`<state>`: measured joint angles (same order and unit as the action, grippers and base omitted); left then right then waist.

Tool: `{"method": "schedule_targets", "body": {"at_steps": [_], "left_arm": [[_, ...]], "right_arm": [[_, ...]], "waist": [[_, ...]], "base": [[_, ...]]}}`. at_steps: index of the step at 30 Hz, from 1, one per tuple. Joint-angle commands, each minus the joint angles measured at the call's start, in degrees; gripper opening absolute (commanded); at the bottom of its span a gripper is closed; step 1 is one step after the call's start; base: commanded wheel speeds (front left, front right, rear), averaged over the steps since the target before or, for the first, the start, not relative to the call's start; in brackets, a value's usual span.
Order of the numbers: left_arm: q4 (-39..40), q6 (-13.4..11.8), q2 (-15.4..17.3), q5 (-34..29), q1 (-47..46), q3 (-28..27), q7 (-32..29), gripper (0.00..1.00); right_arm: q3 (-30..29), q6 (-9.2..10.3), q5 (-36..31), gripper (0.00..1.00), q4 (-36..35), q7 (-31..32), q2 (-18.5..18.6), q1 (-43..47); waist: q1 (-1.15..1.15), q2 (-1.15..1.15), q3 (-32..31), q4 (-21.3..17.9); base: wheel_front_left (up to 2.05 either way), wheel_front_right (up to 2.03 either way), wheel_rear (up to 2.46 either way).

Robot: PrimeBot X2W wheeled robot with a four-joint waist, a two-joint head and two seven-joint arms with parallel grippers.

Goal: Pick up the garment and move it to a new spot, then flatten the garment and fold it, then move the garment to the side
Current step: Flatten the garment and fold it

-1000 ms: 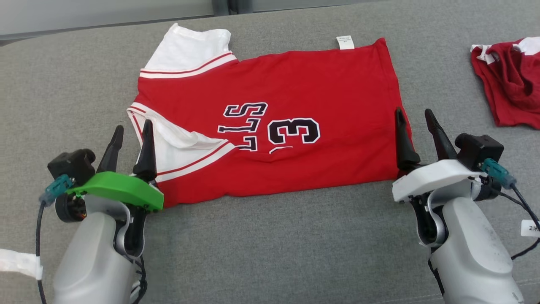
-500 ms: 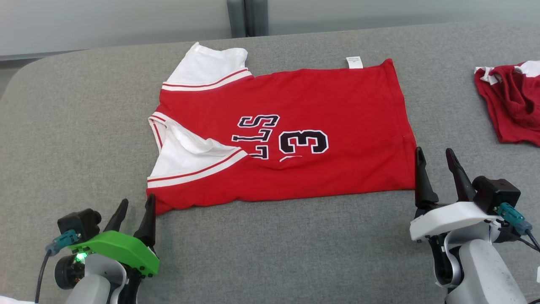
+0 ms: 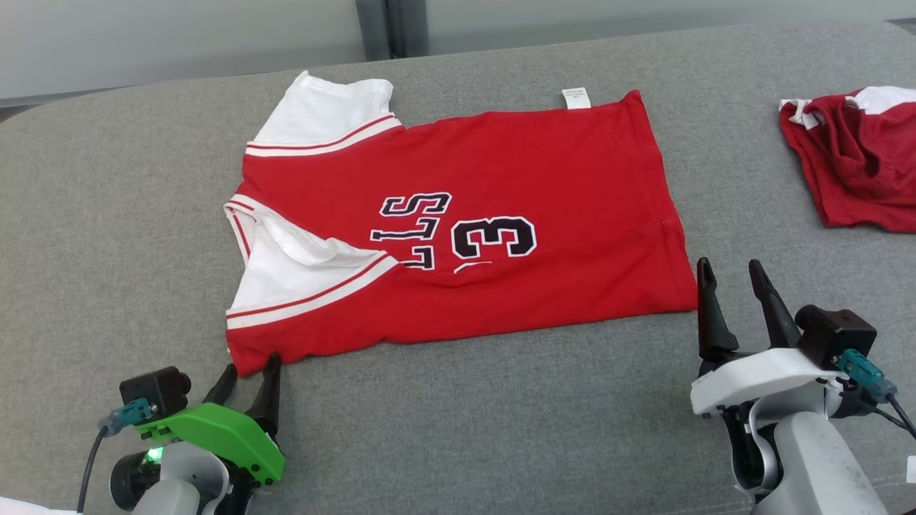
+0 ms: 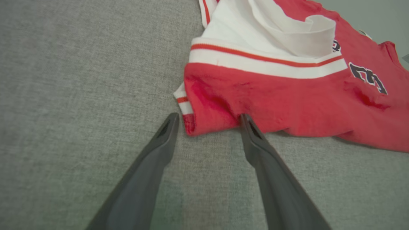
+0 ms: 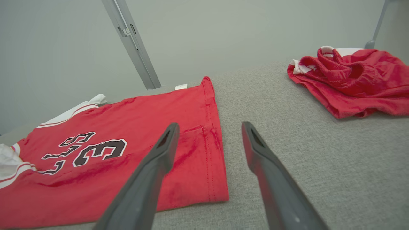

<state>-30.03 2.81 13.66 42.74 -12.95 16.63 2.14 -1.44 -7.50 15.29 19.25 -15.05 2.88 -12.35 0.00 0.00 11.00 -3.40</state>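
Observation:
The garment (image 3: 501,172) is a red jersey with white sleeves and dark lettering, lying folded lengthwise and flat on the grey padded surface (image 3: 465,422). My left gripper (image 3: 250,366) is open at the garment's near-left corner. In the left wrist view that gripper (image 4: 208,115) has its tips on either side of the red corner of the garment (image 4: 287,102), low on the fabric. My right gripper (image 3: 730,266) is open just off the near-right corner. In the right wrist view its (image 5: 209,124) left finger hangs over the hem of the garment (image 5: 127,134) and its right finger over bare grey.
A second red and white garment (image 3: 851,157) lies crumpled at the far right, also in the right wrist view (image 5: 354,80). A pale wall with a grey post (image 3: 390,25) runs behind the surface. Bare grey padding spreads to the left and front.
The head camera has shifted. Both grippers drew back from over the garment toward its near edge; the left one now straddles the near-left corner. The garment has not moved.

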Motion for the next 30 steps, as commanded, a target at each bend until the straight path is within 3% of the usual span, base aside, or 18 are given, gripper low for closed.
{"method": "schedule_targets", "body": {"at_steps": [1, 4, 5, 8, 9, 11, 12, 13, 30], "left_arm": [[-0.42, -0.30, -0.18, 0.34, 0.10, 0.16, -0.25, 0.39], [-0.87, 0.03, -0.78, 0.94, -0.33, 0.20, -0.41, 0.21], [-0.92, 0.26, -1.05, 1.35, -0.48, 0.04, -0.30, 0.20], [-0.99, 0.93, -1.52, 2.68, -0.76, -0.78, -0.02, 0.31], [-1.01, 0.99, -1.48, 2.83, -0.79, -0.82, 0.06, 0.29], [-0.93, 1.22, -1.58, 3.20, -0.83, -0.96, 0.56, 0.17], [-0.93, 1.20, -1.50, 3.22, -0.92, -1.10, 0.89, 0.03], [-1.03, 1.26, -1.51, 3.31, -0.95, -1.14, 1.07, 0.00], [1.63, 1.12, -0.35, 1.21, -0.42, -0.52, 5.33, 0.00]], "right_arm": [[-0.07, 0.02, -0.10, 1.00, 0.27, -0.11, 0.05, 0.17], [-0.02, 0.02, -0.16, 1.00, 0.98, 0.32, 0.04, 0.07], [0.00, 0.02, -0.15, 1.00, 1.25, 0.27, 0.04, 0.04], [-0.02, 0.02, -0.22, 1.00, 2.19, 0.38, 0.04, -0.06], [-0.06, 0.02, -0.20, 1.00, 2.44, 0.37, 0.03, -0.09], [-0.20, 0.02, -0.23, 1.00, 3.04, 0.34, 0.04, -0.22], [-0.21, 0.02, -0.21, 1.00, 3.36, 0.32, 0.04, -0.31], [-0.19, 0.02, -0.21, 1.00, 3.69, 0.32, 0.04, -0.38], [-1.27, 0.02, 0.34, 1.00, 17.48, 4.86, 0.06, -5.99]], "waist": [[0.00, 0.00, -0.01, -0.17], [0.00, 0.00, -0.23, -0.26], [0.00, 0.00, -0.32, -0.24], [0.00, 0.00, -0.66, -0.11], [0.00, 0.00, -0.74, -0.05], [0.00, 0.00, -0.87, 0.12], [0.00, 0.00, -0.93, 0.20], [0.00, 0.00, -1.00, 0.25], [0.00, 0.00, -0.83, 1.79]], "base": [[0.00, 0.00, 0.00], [0.00, 0.00, 0.00], [0.00, 0.00, 0.00], [0.00, 0.00, 0.00], [0.00, 0.00, 0.00], [0.00, 0.00, 0.00], [0.00, 0.00, 0.00], [0.00, 0.00, 0.00], [0.00, 0.00, 0.00]]}}
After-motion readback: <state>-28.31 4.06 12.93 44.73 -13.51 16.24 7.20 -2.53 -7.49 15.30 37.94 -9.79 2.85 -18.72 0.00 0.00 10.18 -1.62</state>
